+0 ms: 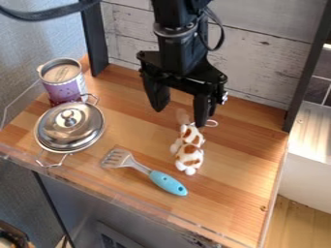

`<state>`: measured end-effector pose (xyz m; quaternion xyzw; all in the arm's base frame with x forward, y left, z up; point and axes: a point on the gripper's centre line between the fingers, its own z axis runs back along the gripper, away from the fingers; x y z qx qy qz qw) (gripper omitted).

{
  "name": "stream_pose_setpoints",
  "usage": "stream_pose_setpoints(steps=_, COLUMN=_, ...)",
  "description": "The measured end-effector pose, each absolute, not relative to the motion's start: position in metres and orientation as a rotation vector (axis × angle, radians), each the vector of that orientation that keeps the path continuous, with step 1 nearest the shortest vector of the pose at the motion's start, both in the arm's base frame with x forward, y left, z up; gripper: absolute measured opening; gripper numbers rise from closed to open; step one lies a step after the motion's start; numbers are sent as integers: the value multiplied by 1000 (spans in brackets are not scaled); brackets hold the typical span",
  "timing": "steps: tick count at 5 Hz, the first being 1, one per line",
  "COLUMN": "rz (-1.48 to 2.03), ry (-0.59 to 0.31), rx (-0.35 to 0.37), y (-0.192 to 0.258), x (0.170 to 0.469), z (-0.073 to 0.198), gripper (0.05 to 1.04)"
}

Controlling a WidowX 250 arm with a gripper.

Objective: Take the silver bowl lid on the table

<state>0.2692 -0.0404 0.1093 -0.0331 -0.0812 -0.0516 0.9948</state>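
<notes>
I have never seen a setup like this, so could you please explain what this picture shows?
The black machine is a robot arm, coming in from the top edge. Its two-finger gripper works like a simple hand; its fingers are apart, holding nothing. The single picture comes from a fixed camera looking down at a slant on a wooden table. On the left sits a silver bowl with two wire handles, its shiny lid on top. Just behind it stands a purple container. Towards the middle lie a slotted utensil with a blue handle and a small white-and-brown toy.
</notes>
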Motion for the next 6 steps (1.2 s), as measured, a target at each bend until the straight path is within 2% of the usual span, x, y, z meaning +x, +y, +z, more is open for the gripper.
stream_pose_setpoints(steps=1, rz=-103, ry=-143, rx=-70, y=-41, x=268, z=104, gripper=1000)
stream_pose_setpoints(steps=2, rz=-28, ry=-167, rx=-77, y=-12, x=271, z=109, gripper=1000)
stream_pose_setpoints(steps=3, rz=0, ry=-245, rx=14, y=6, x=274, z=125, gripper=999)
stream_pose_setpoints(steps=4, rz=99, ry=-234, rx=20, y=45, x=268, z=126, gripper=999)
stream_pose_setpoints(steps=5, rz=197, ry=-212, rx=53, y=78, x=264, z=120, gripper=999)
stream_pose_setpoints(steps=6, rz=276, ry=-190, rx=51, y=107, x=264, z=113, gripper=999)
